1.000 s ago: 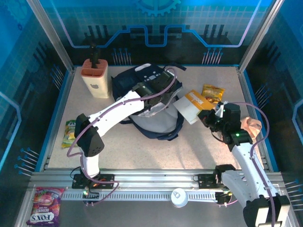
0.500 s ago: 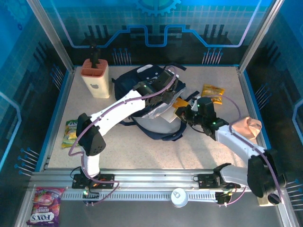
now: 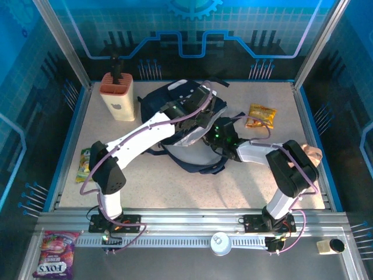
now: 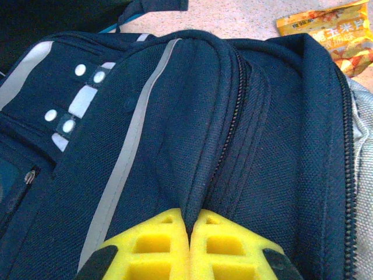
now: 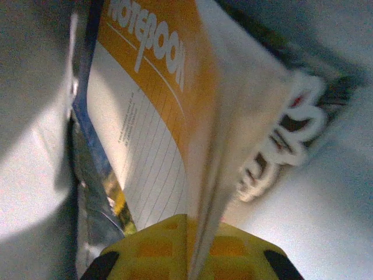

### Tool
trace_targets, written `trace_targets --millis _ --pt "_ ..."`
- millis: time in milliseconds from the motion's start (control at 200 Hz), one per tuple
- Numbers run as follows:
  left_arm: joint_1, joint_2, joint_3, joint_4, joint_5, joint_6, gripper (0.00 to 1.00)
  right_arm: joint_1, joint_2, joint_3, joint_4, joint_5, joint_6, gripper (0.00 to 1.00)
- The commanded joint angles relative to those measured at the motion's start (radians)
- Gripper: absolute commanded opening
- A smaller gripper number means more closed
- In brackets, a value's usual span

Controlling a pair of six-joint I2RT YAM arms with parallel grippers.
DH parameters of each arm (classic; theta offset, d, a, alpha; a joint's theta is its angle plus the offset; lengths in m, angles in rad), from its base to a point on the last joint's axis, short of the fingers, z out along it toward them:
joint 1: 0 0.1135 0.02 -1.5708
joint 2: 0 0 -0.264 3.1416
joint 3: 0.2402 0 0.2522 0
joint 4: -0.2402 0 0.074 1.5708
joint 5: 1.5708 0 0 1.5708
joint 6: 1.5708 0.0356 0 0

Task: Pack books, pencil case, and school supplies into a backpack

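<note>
Now, left claw: our left claw (image 4: 189, 245) is pressed together on a fold of the backpack (image 4: 145, 146) just beside the zip. We judge that it lifts this lip to hold the mouth open.
Right claw: our right claw (image 5: 187, 248) pinches the near edge of an orange notebook (image 5: 145, 111), with the pages pointing ahead into the bag.
Where the notebook is: we see it between pale lining walls, inside the backpack's mouth; how deep, we cannot tell.
Neighbours inside: a dark blue strip (image 5: 86, 76) lies against the notebook's left face, and something white and blurred sits to its right.
Edges: the zip runs up from the pinched fold, with grey lining showing further right.
Open room: from above, both claws crowd the mouth, so we have little slack between them. The table (image 3: 175, 186) is bare in front, and a yellow snack packet (image 3: 261, 115) lies apart to the right.
</note>
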Motion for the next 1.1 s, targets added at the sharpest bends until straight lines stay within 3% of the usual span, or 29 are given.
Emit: trace_targets --millis 0,135,265,425,555,725,835,950,1096 --pt "0.019 -0.117 -0.012 0.171 -0.012 -0.052 0.0 0.028 0.053 0.085 0.088 0.049 0.021 0.02" --pt "0.034 -0.133 -0.04 0.182 0.002 -0.066 0.0 0.026 0.134 0.127 0.164 -0.03 0.028 0.1" --pt "0.051 -0.138 -0.058 0.176 0.016 -0.081 0.0 0.014 0.161 0.124 0.219 -0.111 0.034 0.27" --pt "0.069 -0.141 -0.089 0.173 0.044 -0.096 0.0 -0.019 0.064 0.006 0.243 -0.14 0.022 0.46" --pt "0.078 -0.135 -0.11 0.17 0.077 -0.108 0.0 -0.059 -0.062 -0.102 0.208 -0.161 0.012 0.53" --pt "0.083 -0.123 -0.117 0.165 0.126 -0.106 0.0 -0.099 -0.244 -0.215 0.036 -0.154 -0.035 0.56" --pt "0.083 -0.107 -0.127 0.157 0.177 -0.087 0.0 -0.135 -0.402 -0.249 -0.185 -0.079 -0.103 0.59" --pt "0.08 -0.075 -0.142 0.138 0.263 -0.069 0.0 -0.173 -0.568 -0.241 -0.403 0.026 -0.19 0.66" --pt "0.062 -0.025 -0.151 0.102 0.329 -0.045 0.0 -0.205 -0.696 -0.172 -0.553 0.073 -0.316 0.74"
